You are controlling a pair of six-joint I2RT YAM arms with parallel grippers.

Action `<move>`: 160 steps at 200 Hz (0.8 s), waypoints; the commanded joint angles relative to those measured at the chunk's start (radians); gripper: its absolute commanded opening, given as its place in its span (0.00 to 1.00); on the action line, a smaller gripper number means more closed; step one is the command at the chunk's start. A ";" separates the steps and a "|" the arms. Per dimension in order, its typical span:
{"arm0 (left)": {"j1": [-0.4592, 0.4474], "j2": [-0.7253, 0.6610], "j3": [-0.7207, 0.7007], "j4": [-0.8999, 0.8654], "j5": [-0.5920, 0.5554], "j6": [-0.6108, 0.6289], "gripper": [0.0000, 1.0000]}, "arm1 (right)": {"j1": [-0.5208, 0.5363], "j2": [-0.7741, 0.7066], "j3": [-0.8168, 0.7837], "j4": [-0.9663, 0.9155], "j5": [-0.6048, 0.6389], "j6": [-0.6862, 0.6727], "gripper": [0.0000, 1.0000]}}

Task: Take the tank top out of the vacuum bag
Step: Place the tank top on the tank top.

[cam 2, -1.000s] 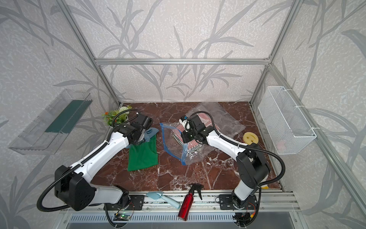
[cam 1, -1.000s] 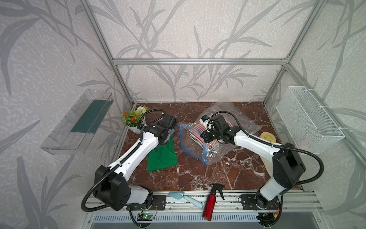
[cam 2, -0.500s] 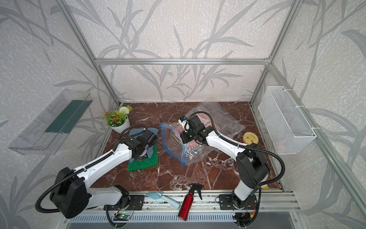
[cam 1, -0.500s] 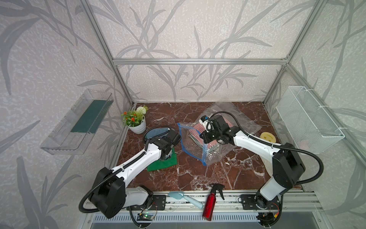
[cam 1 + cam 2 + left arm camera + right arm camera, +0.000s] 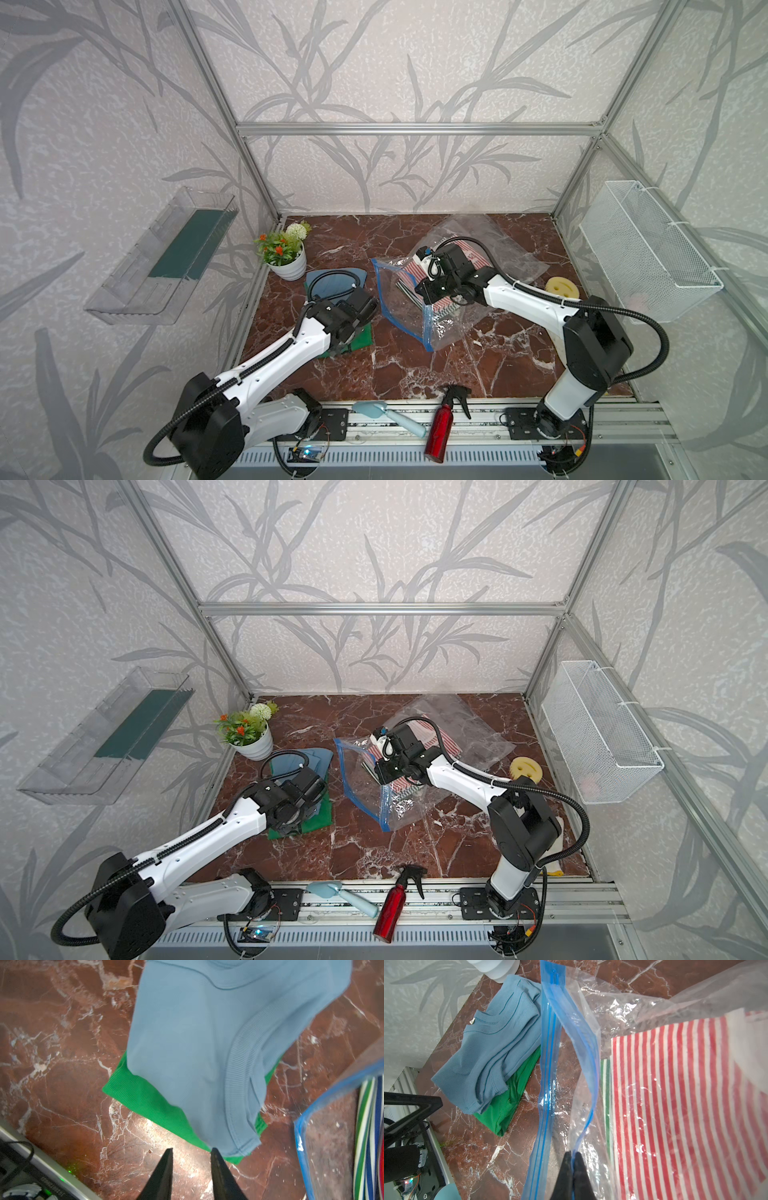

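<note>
right wrist view: right gripper (image 5: 573, 1156) pinches the upper zip lip of the bag (image 5: 612, 1007), mouth gaping toward the left gripper (image 5: 191, 1153). spread and empty, it has the blue tank top (image 5: 197, 1043) just ahead of its tips, outside on a green top (image 5: 145, 1097); striped tops (image 5: 675, 1105) lie inside.

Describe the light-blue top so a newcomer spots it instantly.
Find the white flower pot in the far left corner of the table. The light-blue top lies in front of it, beside the vacuum bag. It is the plain upper piece on a bright green garment, unlike the striped clothes in the bag.
</note>
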 commanded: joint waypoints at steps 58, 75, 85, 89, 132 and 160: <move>-0.084 0.299 0.181 -0.062 0.026 0.413 0.36 | 0.011 0.002 0.013 -0.006 0.001 0.004 0.00; -0.082 0.365 0.194 -0.093 -0.014 0.406 0.38 | 0.011 -0.003 0.008 -0.006 0.002 0.007 0.00; -0.083 0.400 0.202 -0.097 -0.035 0.420 0.39 | 0.011 -0.002 0.006 -0.004 0.002 0.006 0.00; -0.082 0.409 0.204 -0.096 -0.039 0.423 0.40 | 0.011 -0.001 0.007 -0.004 0.000 0.006 0.00; -0.073 0.499 0.245 -0.112 -0.103 0.455 0.43 | 0.011 0.002 0.012 -0.012 0.003 0.002 0.00; -0.032 0.509 0.230 -0.100 -0.096 0.472 0.44 | 0.011 0.006 0.014 -0.015 0.006 0.001 0.00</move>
